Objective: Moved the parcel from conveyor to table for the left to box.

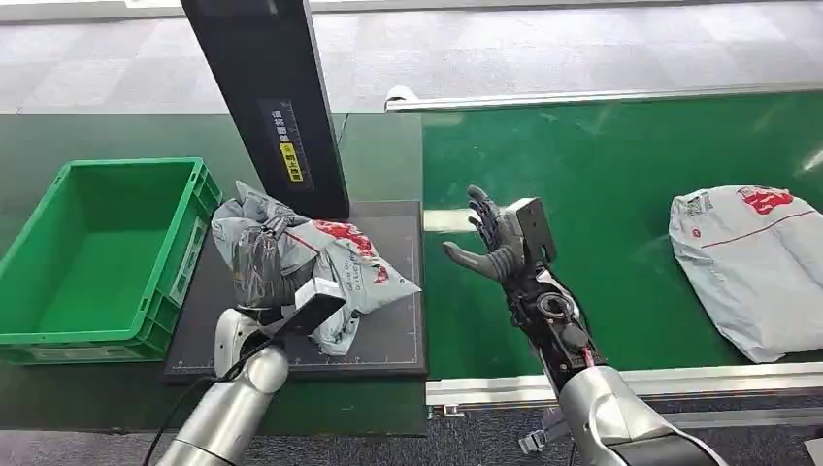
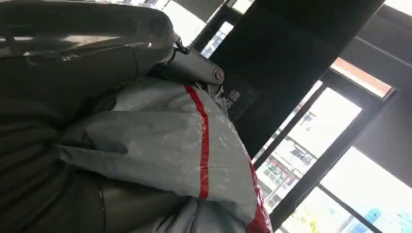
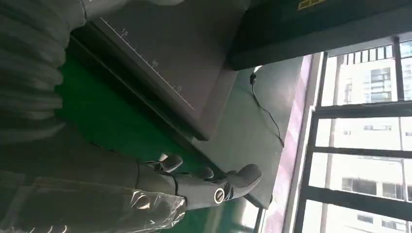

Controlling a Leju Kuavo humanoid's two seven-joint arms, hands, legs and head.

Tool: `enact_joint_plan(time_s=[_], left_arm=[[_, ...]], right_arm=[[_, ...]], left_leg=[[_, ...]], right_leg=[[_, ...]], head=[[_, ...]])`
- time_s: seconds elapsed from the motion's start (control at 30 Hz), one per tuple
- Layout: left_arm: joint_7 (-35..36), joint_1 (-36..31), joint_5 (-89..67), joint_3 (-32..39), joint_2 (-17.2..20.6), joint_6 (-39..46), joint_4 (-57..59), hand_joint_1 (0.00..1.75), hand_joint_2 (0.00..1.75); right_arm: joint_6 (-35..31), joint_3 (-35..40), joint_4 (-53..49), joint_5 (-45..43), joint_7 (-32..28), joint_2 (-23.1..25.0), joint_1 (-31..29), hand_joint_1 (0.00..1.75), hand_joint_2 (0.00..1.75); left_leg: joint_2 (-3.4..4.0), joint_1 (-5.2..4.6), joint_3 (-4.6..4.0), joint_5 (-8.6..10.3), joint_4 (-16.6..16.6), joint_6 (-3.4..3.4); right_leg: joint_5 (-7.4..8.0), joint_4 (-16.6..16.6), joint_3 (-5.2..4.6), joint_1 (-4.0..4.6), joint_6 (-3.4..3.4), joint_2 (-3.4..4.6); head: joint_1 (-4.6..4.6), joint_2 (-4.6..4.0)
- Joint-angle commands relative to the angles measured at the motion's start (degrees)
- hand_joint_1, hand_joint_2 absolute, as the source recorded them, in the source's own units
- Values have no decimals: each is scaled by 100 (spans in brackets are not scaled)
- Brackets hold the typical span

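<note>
Two grey parcels show in the head view: one parcel (image 1: 330,257) lies crumpled on the dark mat (image 1: 393,340) on the tabletop (image 1: 378,155), gripped by the left hand (image 1: 260,267), its fingers partly hidden in the plastic; a second parcel (image 1: 752,262) sits on the green conveyor (image 1: 602,165), cut off at the frame edge. One green crate (image 1: 58,330) stands beside the mat. The right hand (image 1: 495,243) hovers over the belt, fingers spread, holding nothing.

Left wrist view: the red-striped parcel (image 2: 160,145) covers the fingers.

Right wrist view: spread fingers (image 3: 194,182) hang beside the mat (image 3: 170,58).
</note>
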Motion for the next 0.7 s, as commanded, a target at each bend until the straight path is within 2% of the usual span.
enact_joint_plan(time_s=[0.03, 0.1, 0.17, 0.2, 0.27, 0.3, 0.37, 0.43, 0.47, 0.63, 0.7], left_arm=[[996, -515, -1980, 257, 258, 226, -225, 175, 175], [1603, -958, -2678, 592, 566, 65, 166, 175, 175], [1817, -1436, -2841, 962, 863, 114, 700, 175, 175], [2464, -1680, -3270, 1283, 1086, 164, 1003, 175, 175], [2175, -2475, -2813, 1775, 1870, 278, 2118, 175, 175], [1975, -2619, -2747, 2003, 2025, 278, 2322, 175, 175], [1807, -2747, -3019, 2525, 2170, 278, 2373, 175, 175], [1855, -2710, -3368, 2784, 2242, 278, 2217, 175, 175], [1859, -2730, -3497, 2853, 2276, 278, 2227, 175, 175], [2260, -3016, -3942, 2775, 2719, 278, 2682, 175, 175], [2220, -3034, -3903, 2781, 2760, 278, 2710, 175, 175]], right_arm=[[122, 88, 463, -24, -221, -1, -111, 0, 175], [148, 152, 412, 20, -330, -77, -13, 0, 175], [170, 181, 325, 27, -353, -127, 54, 0, 175], [175, 188, 292, 29, -341, -144, 76, 0, 175], [157, 219, 181, 28, -257, -200, 159, 0, 175], [154, 224, 165, 17, -254, -216, 181, 0, 175], [158, 248, 154, 0, -256, -244, 217, 0, 175], [166, 276, 172, -4, -259, -259, 230, 0, 175], [170, 293, 179, -12, -266, -268, 233, 0, 175], [190, 356, 152, -48, -230, -278, 244, 0, 175], [186, 359, 145, -49, -228, -275, 243, 0, 175]], left_leg=[[2, 4, -3, -1, 4, -5], [2, 5, -2, -1, 2, -6], [8, 6, 4, 1, -3, -10], [7, 6, 1, 2, 0, -11], [25, 6, 6, 4, -4, -15], [25, 8, 0, 3, 2, -15], [48, 14, 4, 2, 2, -22], [53, 26, 5, 10, -4, -29], [78, 28, 5, 7, -5, -29], [65, 28, -8, 6, 3, -20], [68, 28, -15, 8, 2, -20]], right_leg=[[-1, 2, -1, 5, -6, -5], [0, 0, 0, 6, -5, -3], [3, -2, 3, 7, -9, 0], [3, 3, 0, 7, -11, 0], [7, 4, -7, 8, -15, 17], [7, 10, -12, 9, -15, 21], [11, 14, -16, 16, -23, 41], [19, 8, -16, 26, -32, 46], [23, 9, -25, 27, -39, 70], [13, 12, -28, 27, -30, 54], [16, 11, -32, 26, -30, 59]], head=[[0, 0], [2, 0], [2, 0], [2, 0], [2, 0], [0, 0], [7, 0], [2, 0], [-2, 0], [7, 0], [2, 0]])
